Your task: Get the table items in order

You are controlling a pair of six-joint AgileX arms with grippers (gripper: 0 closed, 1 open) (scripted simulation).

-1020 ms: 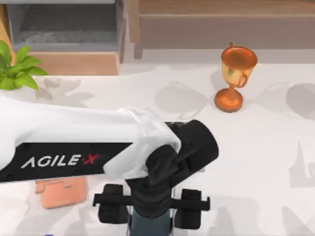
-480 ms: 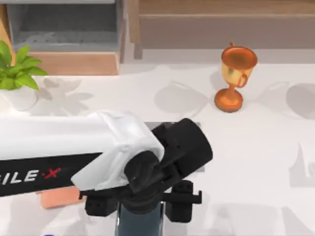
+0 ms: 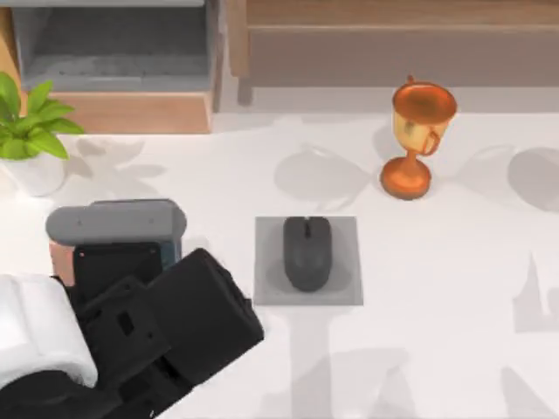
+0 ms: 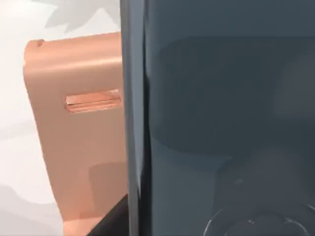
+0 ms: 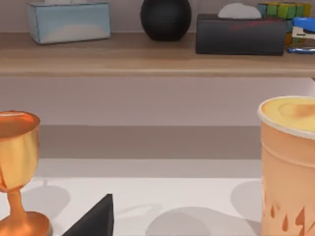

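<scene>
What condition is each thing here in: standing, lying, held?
Mouse: lying centred on the pad.
Pad: flat on the table.
Trophy: upright, standing free.
Phone: held beside the stand.
Stand: on the table, behind the phone.
Plant: upright.
Left gripper: holding the phone.

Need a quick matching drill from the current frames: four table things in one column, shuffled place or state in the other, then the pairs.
Things:
1. mouse
2. trophy cup
3. smartphone
4. potted plant

Places or states:
A. upright near the table's far right side
B. at the table's left edge
C. lying on the grey pad
D. beside the pink phone stand, by the left claw

Pairs: 1-C, 2-A, 3-D, 4-B
</scene>
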